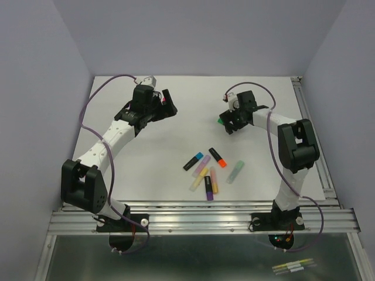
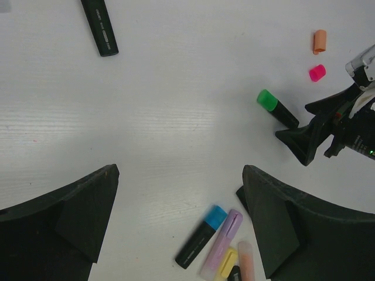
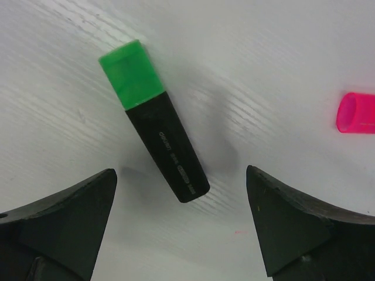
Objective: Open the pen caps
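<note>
A black pen with a green cap (image 3: 153, 120) lies flat on the white table, just ahead of my open, empty right gripper (image 3: 181, 225); it also shows in the left wrist view (image 2: 276, 107) and the top view (image 1: 221, 121). A loose pink cap (image 3: 356, 112) lies to its right, and a loose orange cap (image 2: 319, 41) lies beyond the pink cap (image 2: 317, 72). My left gripper (image 2: 181, 219) is open and empty, high over the table at the back left (image 1: 167, 100). My right gripper (image 1: 228, 126) sits at the back right. Several capped pens (image 1: 205, 171) lie clustered mid-table.
A black barrel (image 2: 99, 26) lies alone at the left wrist view's top left, its far end out of frame. The cluster holds a blue-capped pen (image 2: 202, 237), a purple pastel pen (image 2: 222, 244), an orange-capped pen (image 1: 217, 157) and a green pastel pen (image 1: 235, 171). A metal rail (image 1: 310, 126) runs along the right edge.
</note>
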{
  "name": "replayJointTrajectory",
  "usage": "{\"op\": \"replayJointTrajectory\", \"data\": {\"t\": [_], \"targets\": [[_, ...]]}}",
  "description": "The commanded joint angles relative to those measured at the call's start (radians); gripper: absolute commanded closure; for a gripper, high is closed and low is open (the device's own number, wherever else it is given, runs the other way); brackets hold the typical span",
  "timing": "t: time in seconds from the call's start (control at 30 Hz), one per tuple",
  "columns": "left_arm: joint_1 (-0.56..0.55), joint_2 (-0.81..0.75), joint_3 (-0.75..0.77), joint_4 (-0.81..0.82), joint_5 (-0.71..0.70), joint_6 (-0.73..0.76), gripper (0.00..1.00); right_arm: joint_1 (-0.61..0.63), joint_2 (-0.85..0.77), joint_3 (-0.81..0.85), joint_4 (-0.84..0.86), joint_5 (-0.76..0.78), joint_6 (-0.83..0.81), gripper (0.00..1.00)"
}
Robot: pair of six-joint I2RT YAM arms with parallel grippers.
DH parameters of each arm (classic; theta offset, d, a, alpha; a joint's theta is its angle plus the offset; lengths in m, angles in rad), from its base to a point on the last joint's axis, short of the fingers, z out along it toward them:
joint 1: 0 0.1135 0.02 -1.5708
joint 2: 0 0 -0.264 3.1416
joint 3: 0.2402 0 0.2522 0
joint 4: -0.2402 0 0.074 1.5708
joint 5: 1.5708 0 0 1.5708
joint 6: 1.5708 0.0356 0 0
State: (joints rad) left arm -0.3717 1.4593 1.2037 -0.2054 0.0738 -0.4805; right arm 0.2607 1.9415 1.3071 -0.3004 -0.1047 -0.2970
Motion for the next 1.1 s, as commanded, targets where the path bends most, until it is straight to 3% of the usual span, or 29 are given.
{"op": "replayJointTrajectory", "data": {"t": [0.0, 0.13, 0.3, 0.57, 0.77, 1.07], "targets": [[0.001, -0.03, 0.007, 0.026, -0.008, -0.003, 0.01, 0.017, 0.036, 0.102, -0.028, -0.096, -0.105, 0.04], [-0.001, -0.025, 0.008, 0.023, -0.008, -0.004, 0.01, 0.017, 0.077, 0.119, -0.02, -0.105, -0.117, 0.13], [-0.001, -0.031, 0.004, 0.023, -0.002, -0.012, 0.01, 0.017, 0.094, 0.11, -0.009, -0.157, -0.103, 0.31], [-0.001, -0.039, -0.01, 0.044, 0.053, -0.023, 0.01, 0.017, 0.053, 0.032, 0.007, -0.28, -0.067, 0.74], [-0.053, -0.002, -0.012, 0.17, 0.181, -0.062, 0.01, 0.021, -0.097, -0.109, 0.167, -0.377, 0.036, 0.84], [-0.134, 0.15, 0.121, 0.231, 0.216, -0.101, 0.01, 0.052, -0.329, -0.246, 0.366, -0.46, 0.257, 0.87]]}}
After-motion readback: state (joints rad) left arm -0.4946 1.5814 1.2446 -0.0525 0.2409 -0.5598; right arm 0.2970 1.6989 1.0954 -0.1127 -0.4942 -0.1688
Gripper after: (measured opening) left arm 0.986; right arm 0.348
